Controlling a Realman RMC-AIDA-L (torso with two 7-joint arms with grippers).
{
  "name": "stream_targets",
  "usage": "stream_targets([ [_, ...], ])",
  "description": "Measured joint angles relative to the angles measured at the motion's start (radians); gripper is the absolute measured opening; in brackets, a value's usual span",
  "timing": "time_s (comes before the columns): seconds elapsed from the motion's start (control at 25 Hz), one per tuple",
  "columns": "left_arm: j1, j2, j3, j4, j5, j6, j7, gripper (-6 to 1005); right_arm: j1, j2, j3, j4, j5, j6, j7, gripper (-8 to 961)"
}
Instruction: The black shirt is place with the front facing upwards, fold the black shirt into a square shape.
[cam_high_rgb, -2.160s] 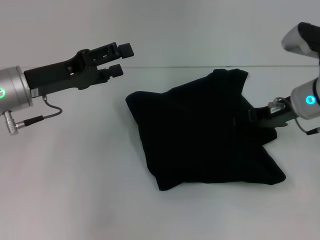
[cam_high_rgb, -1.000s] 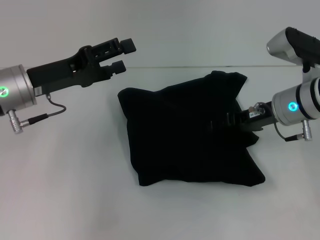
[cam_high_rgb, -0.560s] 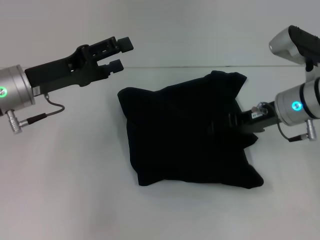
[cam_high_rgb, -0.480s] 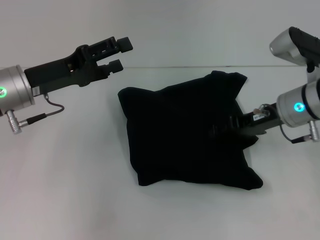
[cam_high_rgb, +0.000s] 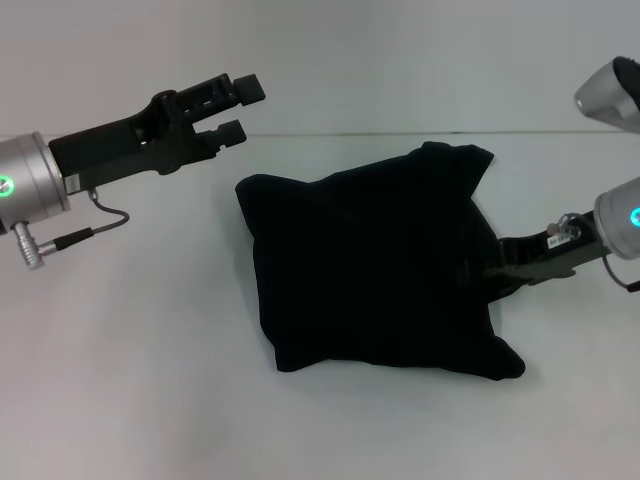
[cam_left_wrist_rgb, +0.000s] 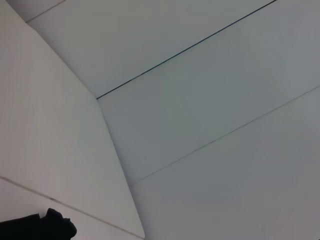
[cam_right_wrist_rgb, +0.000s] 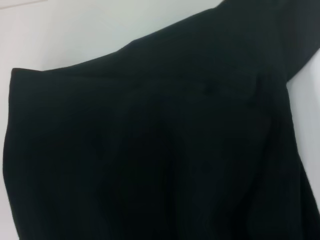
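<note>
Right gripper (cam_high_rgb: 492, 265) sits at the right edge of the head view, its dark fingers pressed against the right side of the black shirt (cam_high_rgb: 375, 265). Whether those fingers are apart or pinching cloth cannot be told, because black metal and black fabric merge there. The arm reaches in low and tilted steeply downward, which suits lifting a fold from above rather than sliding under it.

By size, the white table (cam_high_rgb: 130, 380) comes first: it fills almost the whole head view and serves as the flat bed for folding. Next is the shirt, lying in the centre and centre-right of the frame as a bunched, roughly four-sided bundle. Its upper right corner pokes toward the top of the frame and its lower right corner flares outward, so the outline is lopsided, not yet a neat square. No lettering or label shows, so the printed front appears to be folded inside. The right wrist view is filled almost entirely by dark cloth, with soft creases and a strip of table along one side.

Left gripper (cam_high_rgb: 243, 108) is smaller in view, in the upper left of the frame, held above the table and well apart from the shirt, its two fingers spread with a clear gap. It seems parked out of the way while the other arm works. Its wrist view shows mostly pale wall panels.
</note>
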Motion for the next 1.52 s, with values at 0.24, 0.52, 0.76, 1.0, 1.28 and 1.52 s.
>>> stream_targets([
  [0.24, 0.0, 0.0, 0.0, -0.001, -0.003, -0.003, 0.0, 902, 0.0, 0.02, 0.003, 0.0, 0.004, -0.002, -0.006, 698],
  [0.52, 0.004, 0.0, 0.0, -0.004, -0.005, -0.004, 0.0, 902, -0.001, 0.025, 0.008, 0.001, 0.013, 0.01, -0.007, 699],
  [0.76, 0.003, 0.0, 0.0, -0.009, -0.005, -0.009, 0.0, 902, -0.001, 0.048, 0.002, 0.012, 0.028, 0.056, -0.024, 699],
  [1.0, 0.003, 0.0, -0.001, -0.012, -0.008, -0.009, 0.0, 901, 0.005, 0.055, -0.002, 0.034, 0.027, 0.074, -0.037, 698],
  [1.28, 0.004, 0.0, -0.002, -0.013, -0.008, -0.009, 0.0, 901, 0.006, 0.048, 0.006, 0.028, 0.121, 0.062, -0.104, 698],
  [1.52, 0.012, 0.0, -0.002, -0.014, -0.017, -0.009, 0.0, 901, 0.003, 0.044, 0.0, 0.027, 0.131, 0.067, -0.111, 699],
])
